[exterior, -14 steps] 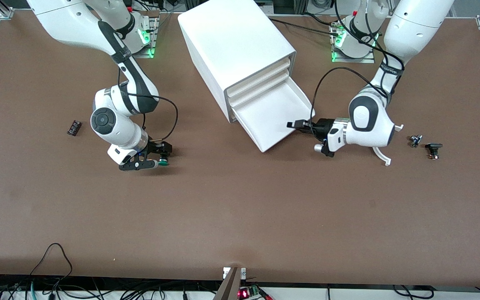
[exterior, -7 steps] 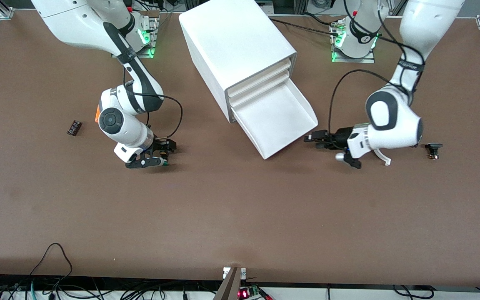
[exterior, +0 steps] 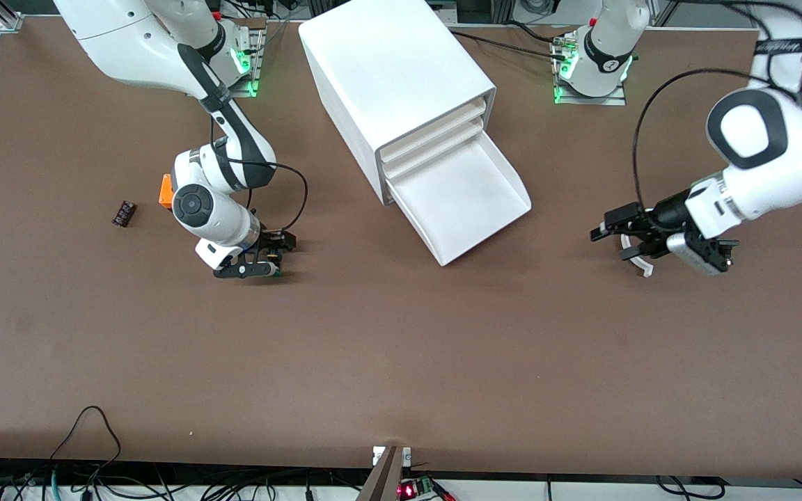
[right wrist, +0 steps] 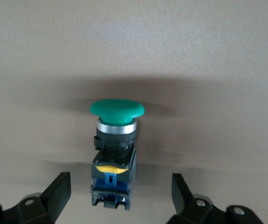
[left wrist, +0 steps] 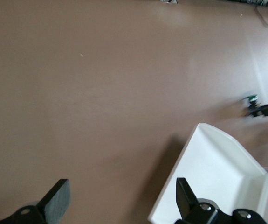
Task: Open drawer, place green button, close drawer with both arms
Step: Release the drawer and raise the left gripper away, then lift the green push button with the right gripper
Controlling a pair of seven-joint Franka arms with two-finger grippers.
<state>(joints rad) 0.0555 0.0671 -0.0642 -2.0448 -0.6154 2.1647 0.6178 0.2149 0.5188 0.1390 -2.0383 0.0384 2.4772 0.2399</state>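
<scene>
The button (right wrist: pixel 114 154) lies on its side on the brown table, green cap (right wrist: pixel 116 108) pointing away from the wrist. My right gripper (right wrist: pixel 120 183) is open around it, one finger on each side of the black-and-blue body with a gap on both. In the front view this gripper (exterior: pixel 274 257) is low over the table, toward the right arm's end. The drawer (exterior: pixel 467 198) is pulled out of the white cabinet (exterior: pixel 394 69) and holds nothing. My left gripper (exterior: pixel 606 235) is open and holds nothing, over bare table toward the left arm's end. The drawer's corner (left wrist: pixel 217 163) shows beside it.
An orange cube (exterior: pixel 165 190) and a small dark part (exterior: pixel 123 213) lie toward the right arm's end. A white curved piece (exterior: pixel 641 265) lies under the left wrist. Cables hang at the table's near edge.
The left gripper has opened and drawn back from the drawer's front toward the left arm's end. The right gripper has shifted slightly and settled around the button.
</scene>
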